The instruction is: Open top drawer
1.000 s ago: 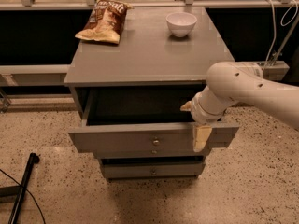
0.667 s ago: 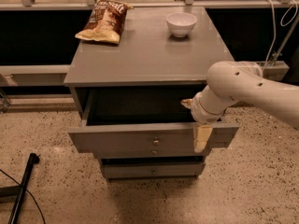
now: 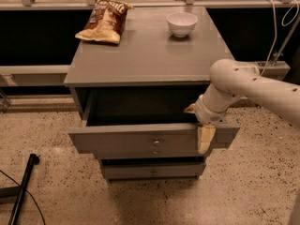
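The top drawer (image 3: pixel 122 142) of the grey cabinet is pulled out, and its dark inside shows behind the flat front panel. Its small round metal knob (image 3: pixel 156 143) sits at the centre of the front. My gripper (image 3: pixel 199 124) is at the right part of the drawer's top edge. It is open and straddles the front panel: one pale finger (image 3: pixel 206 139) hangs down over the outside of the panel, the other (image 3: pixel 190 109) is on the inside. The white arm (image 3: pixel 253 86) comes in from the right.
Two narrower drawers (image 3: pixel 152 172) sit below, shut or nearly so. On the cabinet top (image 3: pixel 145 55) lie a chip bag (image 3: pixel 104 21) at the back left and a white bowl (image 3: pixel 182 23) at the back right. A black pole (image 3: pixel 21 191) lies on the speckled floor at the left.
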